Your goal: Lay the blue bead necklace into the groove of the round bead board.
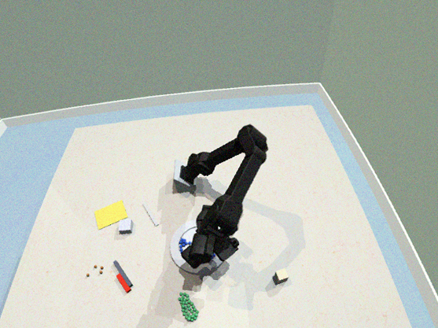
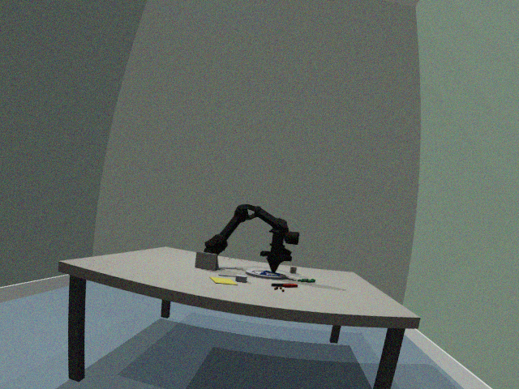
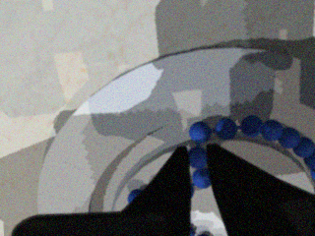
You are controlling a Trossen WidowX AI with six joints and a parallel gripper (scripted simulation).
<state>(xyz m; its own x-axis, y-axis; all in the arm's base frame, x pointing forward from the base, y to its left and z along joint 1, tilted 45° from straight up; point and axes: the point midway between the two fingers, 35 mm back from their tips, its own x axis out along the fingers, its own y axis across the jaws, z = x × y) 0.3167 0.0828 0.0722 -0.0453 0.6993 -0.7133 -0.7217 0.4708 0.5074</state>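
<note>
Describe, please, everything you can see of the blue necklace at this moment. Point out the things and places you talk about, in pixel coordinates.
The blue necklace (image 1: pixel 182 245) (image 2: pixel 270 273) (image 3: pixel 251 126) is a string of round, slightly shiny beads. It lies on the round board (image 1: pixel 174 255) (image 2: pixel 250 274) (image 3: pixel 64 172), partly hidden. One run curves along the groove; from its end, beads turn inward, off the groove. There the gripper (image 1: pixel 196 262) (image 2: pixel 274 271) (image 3: pixel 196 153) is closed on it, a bead between the fingertips. The beads' material cannot be told.

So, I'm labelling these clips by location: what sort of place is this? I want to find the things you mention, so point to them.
Probably a bare-walled room with a robot work table (image 1: pixel 328 313) (image 2: pixel 184 288), judging by the mounted arm (image 1: pixel 243 177) (image 2: pixel 228 229), plain walls and pale-blue floor.
</note>
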